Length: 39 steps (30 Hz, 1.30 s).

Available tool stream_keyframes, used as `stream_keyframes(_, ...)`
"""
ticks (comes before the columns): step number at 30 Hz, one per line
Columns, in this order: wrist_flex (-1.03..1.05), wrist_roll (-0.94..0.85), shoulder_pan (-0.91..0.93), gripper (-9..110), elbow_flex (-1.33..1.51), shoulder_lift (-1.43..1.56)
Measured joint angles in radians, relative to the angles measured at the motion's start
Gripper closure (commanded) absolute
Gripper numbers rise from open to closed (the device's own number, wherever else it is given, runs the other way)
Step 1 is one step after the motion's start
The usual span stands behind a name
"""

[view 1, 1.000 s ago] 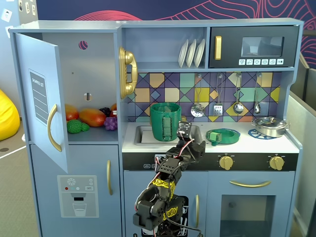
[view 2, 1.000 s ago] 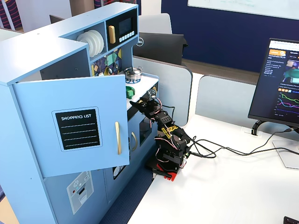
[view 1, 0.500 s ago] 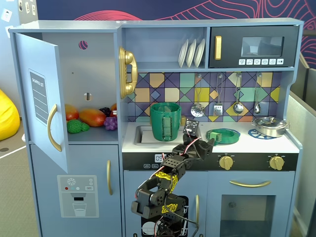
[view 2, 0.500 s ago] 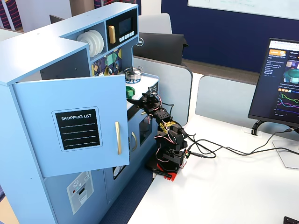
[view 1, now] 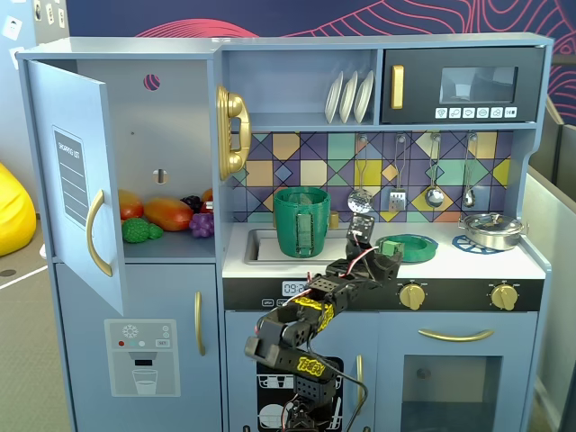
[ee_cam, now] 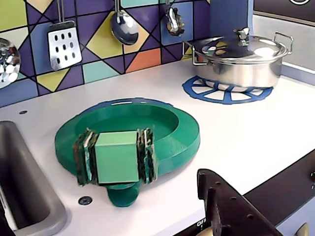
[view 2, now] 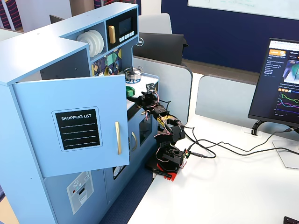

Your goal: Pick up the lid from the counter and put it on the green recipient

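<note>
Lid ahead of my tool

The lid (ee_cam: 147, 130) lies flat on the white table (ee_cam: 256, 128), just beyond my tool (view 1: 382, 259), right of the green recipient (view 1: 301, 221); whether my tool is open, I cannot tell.

Bright, even light; sharp, soft shadows.

The white worktop (ee_cam: 256, 132) carries the green lid (ee_cam: 129, 135), lying flat just right of the sink (ee_cam: 24, 191) in the wrist view. A silver pan (ee_cam: 241, 59) sits on a blue trivet (ee_cam: 224, 91) further right. The green pot (view 1: 301, 220) stands at the sink.
</note>
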Motion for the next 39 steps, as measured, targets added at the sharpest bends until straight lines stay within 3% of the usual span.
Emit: stream_keyframes(39,-0.146,-0.025,-0.046,61,-0.370,-0.552)
